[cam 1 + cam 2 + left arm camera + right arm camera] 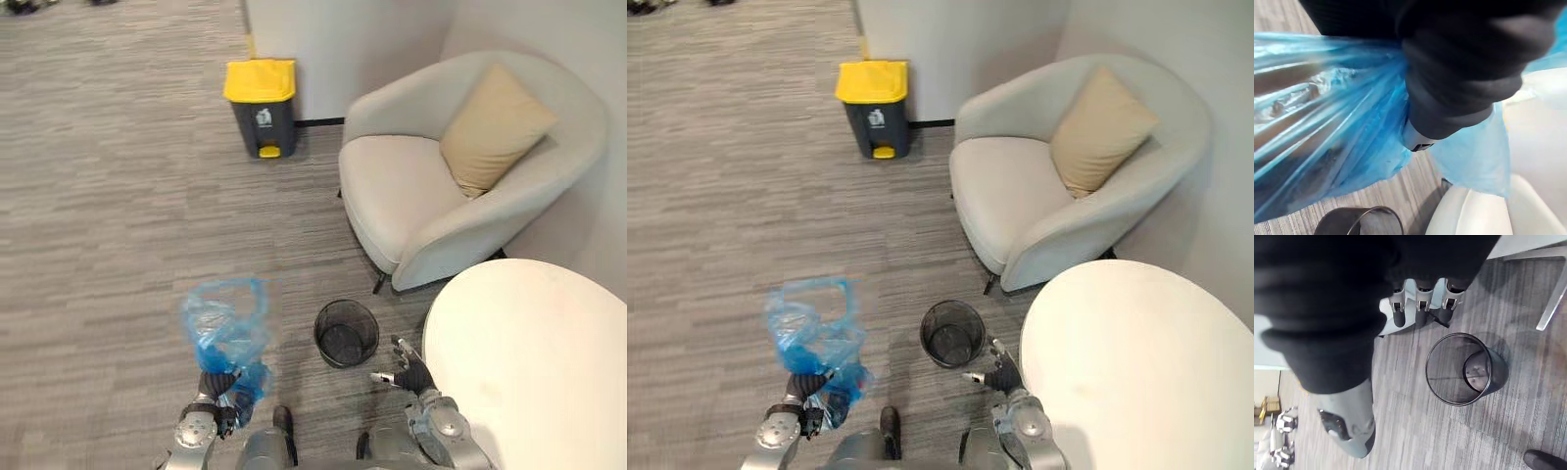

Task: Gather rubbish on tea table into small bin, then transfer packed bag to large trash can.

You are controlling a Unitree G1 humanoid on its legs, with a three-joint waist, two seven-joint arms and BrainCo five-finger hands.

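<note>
One packed blue bag (227, 328) is held by the left hand (217, 385), whose fingers are curled round its gathered neck; the bag is off the floor, near the small bin (346, 332) on the robot's left. One right hand (409, 374) hovers between that bin and the tea table (549, 392), fingers spread and holding nothing.

Step in hand, as judged: the gathering appears done, since the visible tabletop carries no rubbish and the mesh bin shows no liner in the right wrist view; the transfer of the bag is under way. The next move calls for carrying the bag across the open carpet to the large trash can (261, 106), which stands well apart by the far wall; its yellow lid is closed and must be opened, perhaps by the pedal at its base, before the bag can go in.

Count:
- two hands;
- one bag;
- one small bin;
- one large trash can;
- one table;
- one armchair (392, 196), bearing one cushion (495, 127).
</note>
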